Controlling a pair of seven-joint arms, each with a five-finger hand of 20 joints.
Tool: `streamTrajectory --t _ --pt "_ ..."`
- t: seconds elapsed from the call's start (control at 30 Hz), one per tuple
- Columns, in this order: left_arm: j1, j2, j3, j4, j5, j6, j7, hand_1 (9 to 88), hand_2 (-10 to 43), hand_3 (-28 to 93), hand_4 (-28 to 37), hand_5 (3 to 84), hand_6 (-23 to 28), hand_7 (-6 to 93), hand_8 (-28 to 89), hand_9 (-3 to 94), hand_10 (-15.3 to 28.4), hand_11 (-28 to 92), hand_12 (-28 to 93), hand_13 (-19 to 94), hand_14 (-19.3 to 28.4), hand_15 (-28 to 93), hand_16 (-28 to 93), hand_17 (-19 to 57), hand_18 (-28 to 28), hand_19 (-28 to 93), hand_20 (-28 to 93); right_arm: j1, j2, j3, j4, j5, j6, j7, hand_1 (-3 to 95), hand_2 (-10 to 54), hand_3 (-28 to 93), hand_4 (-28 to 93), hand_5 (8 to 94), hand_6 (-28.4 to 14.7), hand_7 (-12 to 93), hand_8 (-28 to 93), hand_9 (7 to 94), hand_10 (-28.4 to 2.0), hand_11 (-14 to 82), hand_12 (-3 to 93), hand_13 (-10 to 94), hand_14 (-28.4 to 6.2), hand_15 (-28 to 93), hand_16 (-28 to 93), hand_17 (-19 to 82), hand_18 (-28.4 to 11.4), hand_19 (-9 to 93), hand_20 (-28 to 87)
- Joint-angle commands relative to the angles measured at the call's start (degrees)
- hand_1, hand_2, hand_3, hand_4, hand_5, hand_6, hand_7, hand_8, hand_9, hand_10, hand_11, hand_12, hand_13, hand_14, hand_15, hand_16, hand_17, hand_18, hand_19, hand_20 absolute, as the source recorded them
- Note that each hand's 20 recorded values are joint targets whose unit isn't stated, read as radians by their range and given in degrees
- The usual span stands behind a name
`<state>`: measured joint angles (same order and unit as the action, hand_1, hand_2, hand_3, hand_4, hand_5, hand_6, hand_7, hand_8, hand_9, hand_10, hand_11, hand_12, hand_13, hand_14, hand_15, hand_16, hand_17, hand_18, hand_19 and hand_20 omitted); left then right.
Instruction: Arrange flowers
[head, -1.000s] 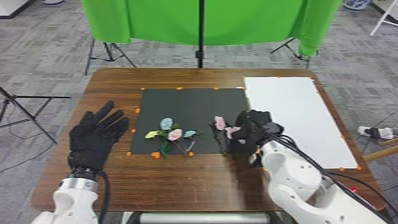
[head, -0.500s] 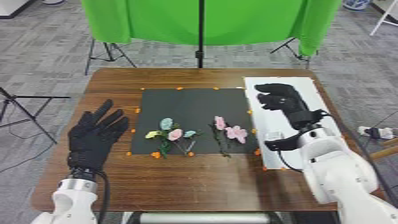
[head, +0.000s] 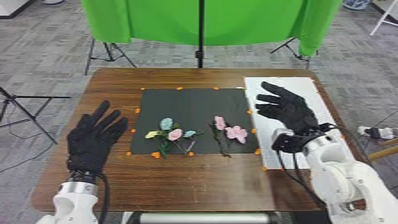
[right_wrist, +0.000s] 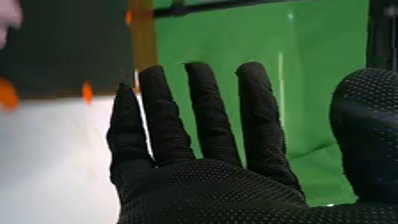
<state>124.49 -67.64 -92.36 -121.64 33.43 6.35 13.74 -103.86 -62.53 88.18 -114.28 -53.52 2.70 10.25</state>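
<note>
The table (head: 115, 185) carries the mat (head: 191, 107). The sheet (head: 299, 85) lies right of the mat. Right hand (head: 291, 112): right of the mat, over the sheet, fingers straight, spread. Left hand (head: 91, 145): left of the mat, fingers spread. Mixed flowers (head: 175, 134): mat's near left part. Pink flowers (head: 235, 133): mat's near right part.

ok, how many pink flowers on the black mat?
3. One pink flower in the mixed bunch, mat's left half. The second and third near its right edge, the third closer to the robot. More could be hidden in the bunch.
</note>
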Motion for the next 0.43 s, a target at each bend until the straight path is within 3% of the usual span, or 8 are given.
streamTrajectory --t 0.03,0.1,0.43 --pt "0.15 -0.58 0.35 0.82 2.22 0.0 -0.74 19.3 9.5 77 -28.3 37.7 6.6 10.9 -10 33.8 17.8 20 11 26 26.5 47 -6 -9.1 28.0 56 9 -0.94 -3.33 0.09 -0.55 1.53 -0.78 -1.38 19.7 2.0 77 -28 43.6 4.1 13 -12 46.0 -13.9 9.4 13.2 33 -20.2 22 17 2 -22.1 49 25" --pt "0.1 -0.46 0.47 0.9 1.76 -0.16 -0.25 19.1 9.4 77 -28.3 37.6 6.5 10.8 -10 33.9 17.9 20 11 26 26.6 48 -6 -9.1 28.1 56 9 -1.03 -3.47 0.3 -0.55 2.14 -1.15 -1.42 19.8 1.7 77 -28 43.5 4.2 13 -12 45.8 -13.7 9.2 13.3 33 -20.2 22 18 2 -22.1 49 25" --pt "0.24 -0.65 0.25 0.82 1.75 -0.14 -0.58 18.9 9.3 77 -28.3 36.5 6.3 11.1 -10 33.5 17.9 19 11 26 26.3 47 -6 -9.2 27.9 55 9 -2.06 -3.44 1.04 -0.48 3.88 -1.49 -1.16 19.6 1.5 77 -28 43.2 4.5 13 -12 46.0 -13.9 9.2 13.6 34 -20.1 22 19 1 -22.2 49 25"
